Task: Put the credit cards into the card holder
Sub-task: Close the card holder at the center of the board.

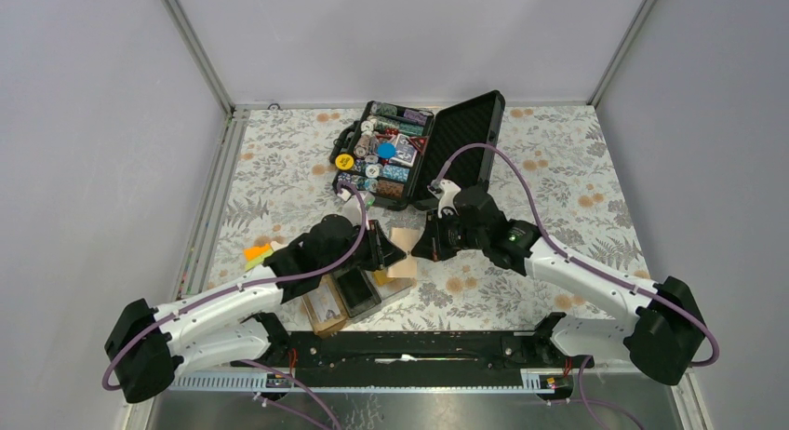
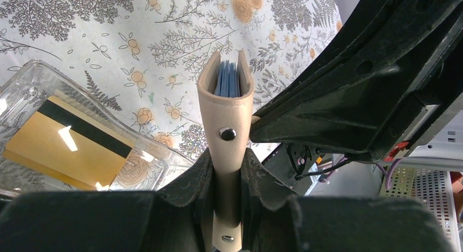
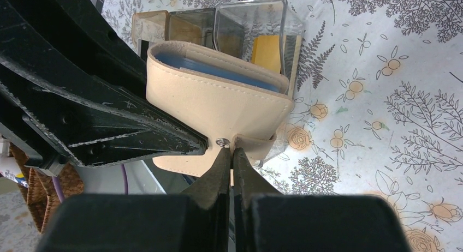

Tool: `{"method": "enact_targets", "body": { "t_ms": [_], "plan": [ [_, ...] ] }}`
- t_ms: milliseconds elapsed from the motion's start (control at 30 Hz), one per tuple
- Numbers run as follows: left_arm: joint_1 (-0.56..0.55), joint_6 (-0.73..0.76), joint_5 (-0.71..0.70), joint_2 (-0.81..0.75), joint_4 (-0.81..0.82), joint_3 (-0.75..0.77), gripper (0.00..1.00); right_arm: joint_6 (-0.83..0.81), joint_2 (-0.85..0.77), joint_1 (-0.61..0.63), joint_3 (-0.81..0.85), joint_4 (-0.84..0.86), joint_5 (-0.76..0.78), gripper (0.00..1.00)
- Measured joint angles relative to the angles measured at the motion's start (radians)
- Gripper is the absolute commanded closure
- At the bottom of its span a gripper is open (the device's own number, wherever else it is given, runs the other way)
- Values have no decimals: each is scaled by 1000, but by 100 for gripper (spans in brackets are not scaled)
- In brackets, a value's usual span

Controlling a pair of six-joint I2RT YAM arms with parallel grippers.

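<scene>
The left gripper [image 2: 226,162] is clamped on a beige wallet [image 2: 225,105] with blue cards [image 2: 227,80] inside. The right gripper [image 3: 232,156] is closed tight, with its tips at the wallet's snap strap [image 3: 256,145]. Left of the left gripper a clear plastic tray lies on the desk [image 2: 164,23], with a gold credit card [image 2: 65,145] inside.

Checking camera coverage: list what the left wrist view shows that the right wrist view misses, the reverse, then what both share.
Left wrist only: the beige pouch edge-on in the left pincer. Right wrist only: the three trays side by side, and the right pincer shut on the pouch's snap tab. Both: the pouch, blue cards inside, floral cloth.
</scene>
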Motion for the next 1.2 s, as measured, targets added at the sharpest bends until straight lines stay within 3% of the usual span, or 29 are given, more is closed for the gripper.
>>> {"method": "enact_targets", "body": {
  "t_ms": [400,533,633,1200],
  "plan": [
    [0,-1,1,22,-16,0,100,-10,44,23,17,-13,2,100],
    [0,-2,3,22,-15,0,100,-8,44,23,17,-12,1,80],
    [0,-6,7,22,-6,0,100,-2,44,25,16,-3,0,74],
    [-4,-32,25,24,32,0,100,15,-32,36,15,-8,55,61]
  ]
}}
